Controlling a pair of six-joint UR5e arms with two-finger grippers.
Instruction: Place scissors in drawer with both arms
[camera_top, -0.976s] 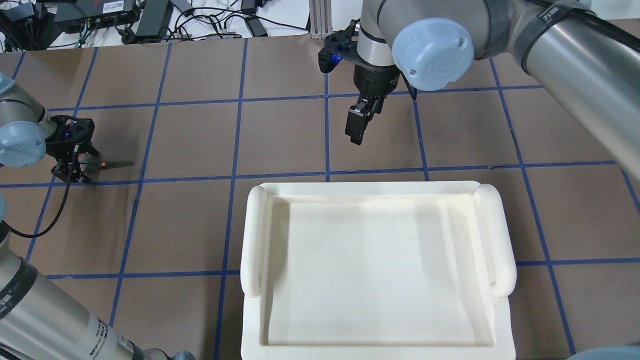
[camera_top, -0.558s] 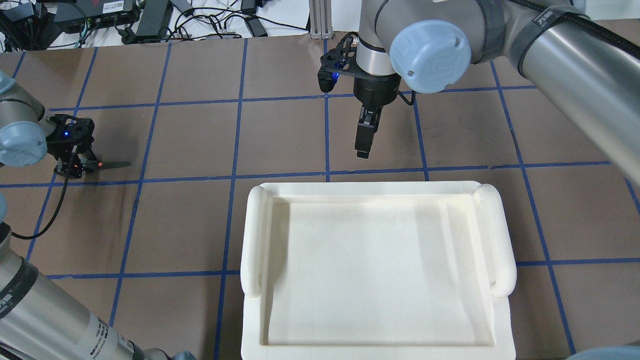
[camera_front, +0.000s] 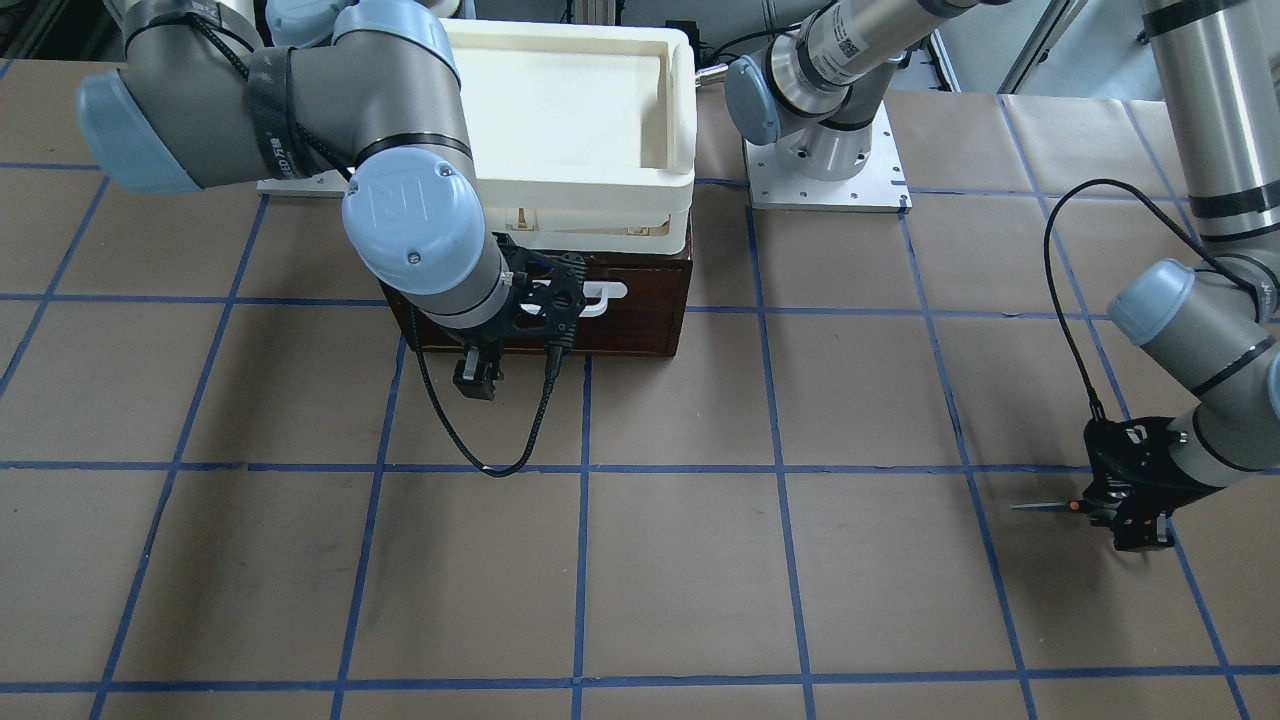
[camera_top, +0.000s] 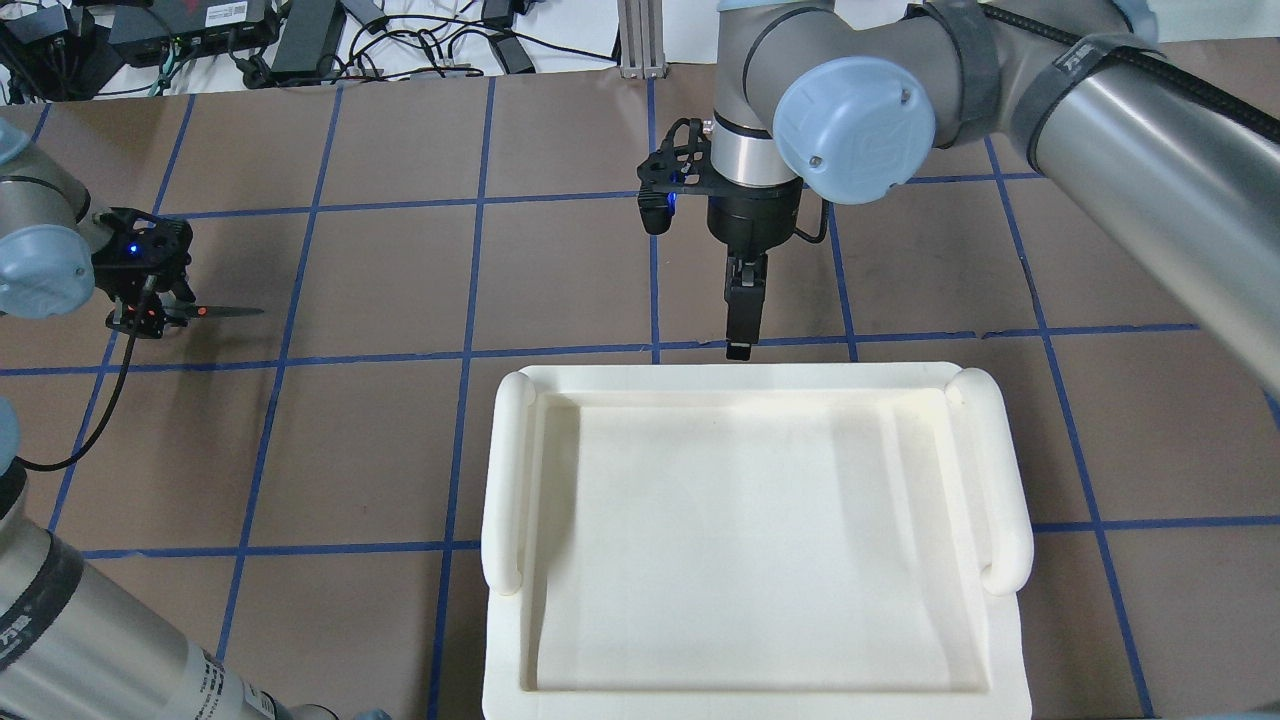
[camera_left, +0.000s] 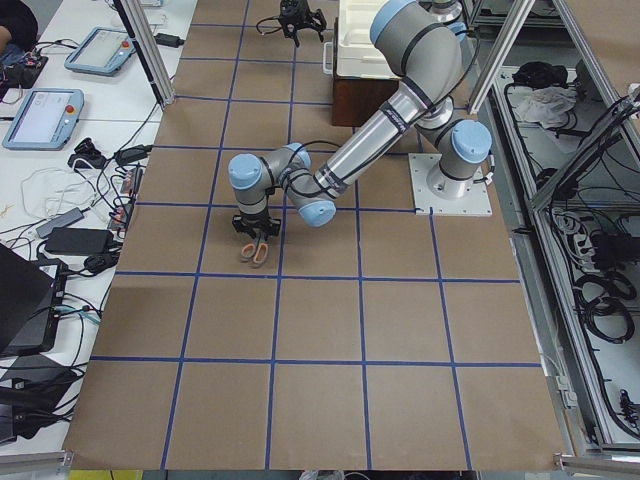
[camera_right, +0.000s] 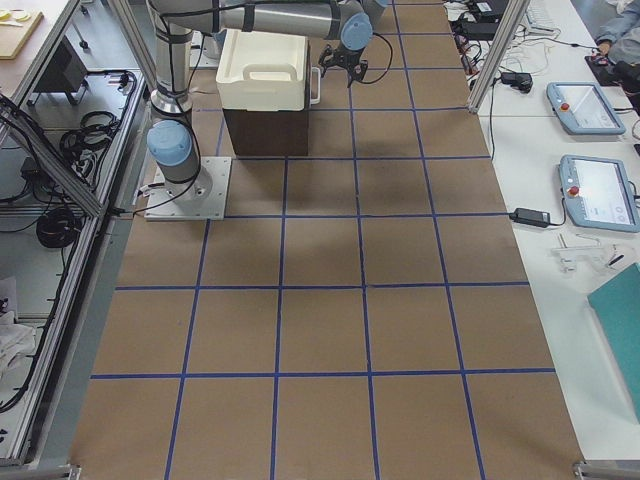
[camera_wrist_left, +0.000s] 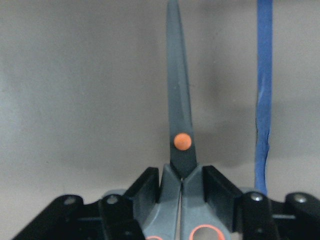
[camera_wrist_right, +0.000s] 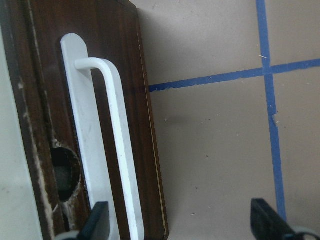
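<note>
The small scissors (camera_wrist_left: 180, 115), with dark metal blades, an orange pivot dot and grey handles lined orange-red, were at the left side of the brown paper-covered desk (camera_top: 400, 270), well apart from the drawer. The left pincer (camera_wrist_left: 182, 187) was clamped on them just behind the pivot, its 2 black fingers (camera_wrist_left: 147, 187) pressing the grey shanks from either side. The blades were closed together and pointed right across the desk in the overhead view, running beside a strip of blue tape (camera_wrist_left: 263, 90). Whether the blade tips touched the paper could not be told. The shallow dark-brown wooden drawer (camera_front: 640, 310) sat between the robot's two arms, under the cream-white plastic tray (camera_top: 740, 375), and its front faced the far side of the desk. The right pincer (camera_top: 740, 335) hung just in front of that drawer front, fingers pointing down, close to the white bar handle (camera_wrist_right: 117, 150). In the right wrist view its 2 fingertips stood wide apart and held nothing. 1 fingertip (camera_wrist_right: 100, 222) was right at the handle and the other was out over the bare paper.
</note>
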